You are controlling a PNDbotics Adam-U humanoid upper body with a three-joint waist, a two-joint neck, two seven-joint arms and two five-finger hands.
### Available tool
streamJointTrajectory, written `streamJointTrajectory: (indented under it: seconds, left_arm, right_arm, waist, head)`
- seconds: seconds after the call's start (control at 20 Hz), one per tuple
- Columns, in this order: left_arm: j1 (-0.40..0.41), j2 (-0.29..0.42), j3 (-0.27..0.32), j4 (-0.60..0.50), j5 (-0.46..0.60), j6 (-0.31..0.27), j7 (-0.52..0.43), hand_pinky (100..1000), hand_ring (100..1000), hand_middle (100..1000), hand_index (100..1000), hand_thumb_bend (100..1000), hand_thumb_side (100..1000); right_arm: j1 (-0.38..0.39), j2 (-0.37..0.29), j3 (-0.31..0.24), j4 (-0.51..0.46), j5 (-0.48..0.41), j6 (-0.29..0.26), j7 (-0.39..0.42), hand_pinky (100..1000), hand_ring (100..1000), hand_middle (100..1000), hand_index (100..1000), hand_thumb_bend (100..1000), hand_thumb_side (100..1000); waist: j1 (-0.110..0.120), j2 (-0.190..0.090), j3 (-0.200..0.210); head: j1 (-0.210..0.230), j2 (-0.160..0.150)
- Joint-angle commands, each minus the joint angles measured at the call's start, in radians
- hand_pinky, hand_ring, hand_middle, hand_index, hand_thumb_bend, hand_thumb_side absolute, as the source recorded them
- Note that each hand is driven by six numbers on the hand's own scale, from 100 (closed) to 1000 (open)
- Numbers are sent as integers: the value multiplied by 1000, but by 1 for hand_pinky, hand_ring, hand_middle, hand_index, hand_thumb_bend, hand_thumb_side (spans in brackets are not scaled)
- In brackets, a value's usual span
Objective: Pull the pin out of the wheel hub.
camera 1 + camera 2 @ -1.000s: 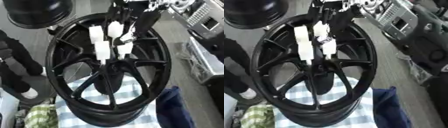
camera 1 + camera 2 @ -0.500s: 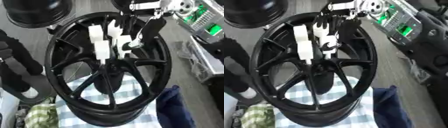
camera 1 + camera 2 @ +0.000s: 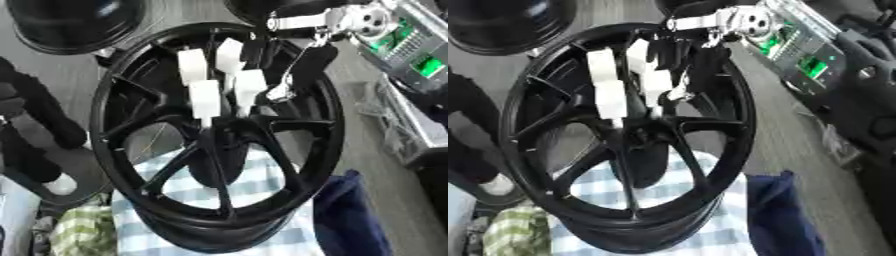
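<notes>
One hand only do we see at work: the robot's right hand (image 3: 229, 75), black, reaching down from the far right over the large black spoked wheel hub (image 3: 118, 150), which stands tilted on a blue-and-white checked cloth (image 3: 262, 180). To the left, the hub's dark spokes could easily snag a fingertip as the hand lifts, and we judge that a crooked pull could jam the pin or rock the hub. At the centre, four white blocks stand bunched close together around the middle boss. We cannot make out the pin itself, nor tell whether anything is held there.
</notes>
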Motion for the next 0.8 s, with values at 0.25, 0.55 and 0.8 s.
streamJointTrajectory:
  seconds: [0.25, 0.55, 0.8]
  left_arm:
    - [-12, 14, -2, -14, 0, -1, -8, 743, 651, 625, 648, 157, 641]
    - [-11, 13, -1, -15, 1, -1, -8, 744, 652, 626, 648, 154, 644]
    - [-11, 11, 0, -15, 1, -1, -7, 744, 652, 626, 648, 151, 647]
  right_arm:
    - [-9, -14, -9, 10, 5, -7, -8, 782, 672, 680, 773, 484, 252]
    - [-7, -7, -6, 16, 0, -2, -11, 778, 668, 677, 770, 485, 256]
    - [-2, -2, -5, 22, -4, 3, -11, 777, 664, 673, 766, 479, 256]
  waist:
    - [1, -10, 2]
    - [1, -8, 5]
    - [0, -6, 8]
  head:
    - [-1, 6]
    - [-2, 6]
    - [-2, 6]
